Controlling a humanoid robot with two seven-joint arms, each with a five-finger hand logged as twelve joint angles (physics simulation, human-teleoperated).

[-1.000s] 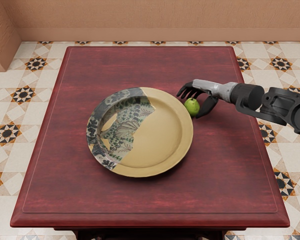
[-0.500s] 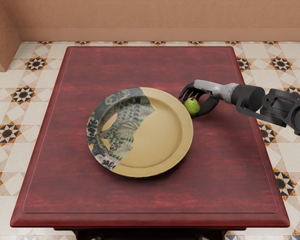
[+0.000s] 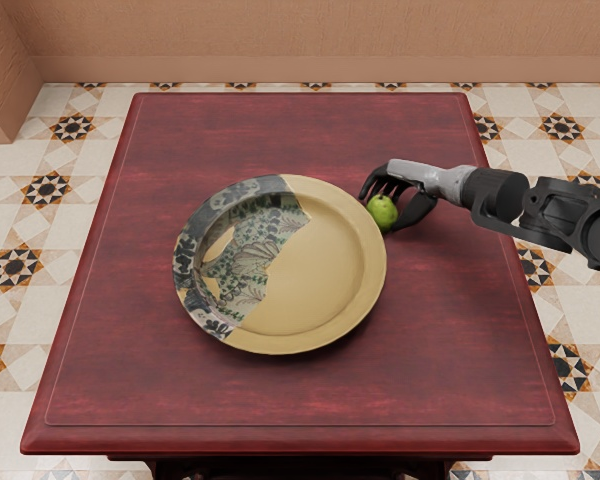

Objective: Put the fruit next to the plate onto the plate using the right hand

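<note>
Over the last second we see the right hand (image 3: 402,193) draw in around the fruit (image 3: 383,211). The fingers (image 3: 376,184), spread wider a moment ago, now curl over its 12 o'clock side, and the thumb has come in against its 4 o'clock side. The fruit itself has barely shifted. It still sits on the surface (image 3: 450,330) at the plate's (image 3: 325,335) 2 o'clock, touching or just outside the rim. We judge that the hand has closed on the fruit but has not lifted it, so the carry onto the plate is yet to come. The left arm is out of view.

The rim rises right beside the fruit at its 9 o'clock, so we expect it must go up before it goes across, or it may knock the rim or roll out of the fingers. Past the rim the plain tan half of the plate lies open and bare, with plenty of room to set down. The surface around the hand toward 3 and 6 o'clock is free, its edges well away, and the arm comes in from 3 o'clock with nothing in its way.
</note>
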